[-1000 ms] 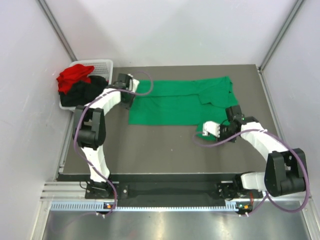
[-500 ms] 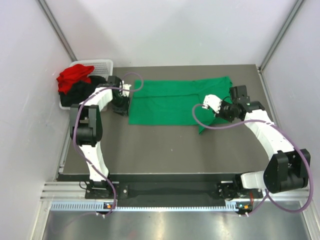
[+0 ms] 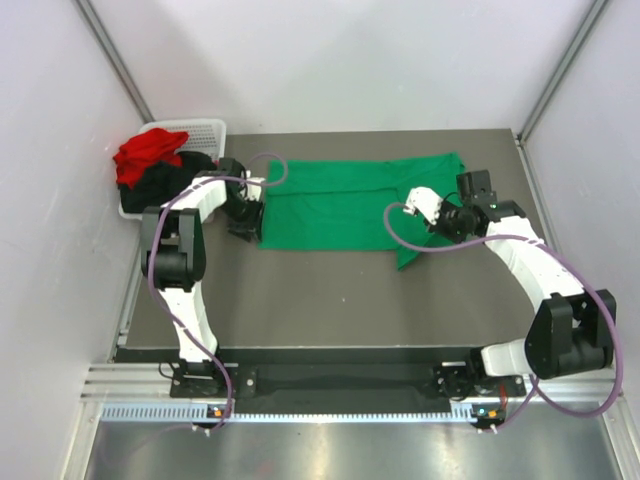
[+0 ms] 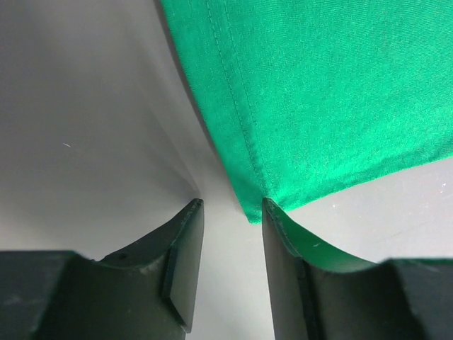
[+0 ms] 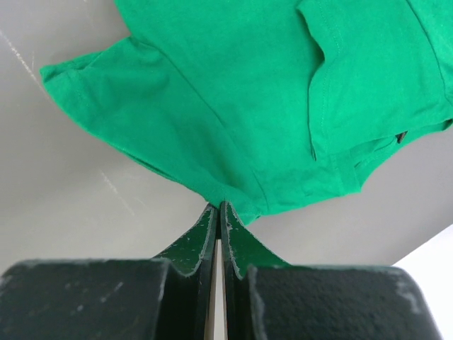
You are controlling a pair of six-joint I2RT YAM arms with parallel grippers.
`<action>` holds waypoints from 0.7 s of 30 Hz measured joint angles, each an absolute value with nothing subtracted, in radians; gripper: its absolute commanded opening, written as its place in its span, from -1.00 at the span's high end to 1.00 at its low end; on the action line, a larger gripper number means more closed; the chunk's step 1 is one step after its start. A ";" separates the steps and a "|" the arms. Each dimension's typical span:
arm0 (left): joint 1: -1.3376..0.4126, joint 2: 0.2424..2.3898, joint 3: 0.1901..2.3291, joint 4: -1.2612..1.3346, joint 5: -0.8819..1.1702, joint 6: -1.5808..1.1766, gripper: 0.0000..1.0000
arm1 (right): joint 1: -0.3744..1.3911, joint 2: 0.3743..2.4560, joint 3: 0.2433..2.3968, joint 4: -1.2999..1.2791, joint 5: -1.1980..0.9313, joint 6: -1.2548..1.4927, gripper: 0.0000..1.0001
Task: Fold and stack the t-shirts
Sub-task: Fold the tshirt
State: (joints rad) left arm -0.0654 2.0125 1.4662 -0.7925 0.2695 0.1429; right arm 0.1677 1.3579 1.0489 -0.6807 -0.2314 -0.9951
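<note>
Since a second ago: left pincer (image 3: 245, 225) gone from far-left to near-left corner of green t-shirt (image 3: 340, 205); right pincer (image 3: 438, 222) drawn away from near edge of counter (image 3: 330, 300). Left pincer open, hem corner between tips. Right pincer closed, pinching shirt's right edge. Shirt spread mid-counter, right side rumpled. Red t-shirt (image 3: 148, 152) and black t-shirt (image 3: 170, 185) heaped in basket (image 3: 205, 128), far-left corner.

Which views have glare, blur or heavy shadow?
Top external: even light, sharp, glare on the near metal rail. Left wrist: green t-shirt stitching crisp, soft shadow under its hem, table washed pale. Right wrist: sharp, bottom right corner blown white.
</note>
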 measured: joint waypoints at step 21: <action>-0.103 2.012 1.451 -0.807 0.272 0.142 0.24 | 0.168 1.367 1.048 -0.646 -0.233 -0.964 1.00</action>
State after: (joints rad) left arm -0.1032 2.0125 1.4509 -0.8070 0.2722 0.1425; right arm 0.1677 1.3666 1.0481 -0.6464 -0.2329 -0.9638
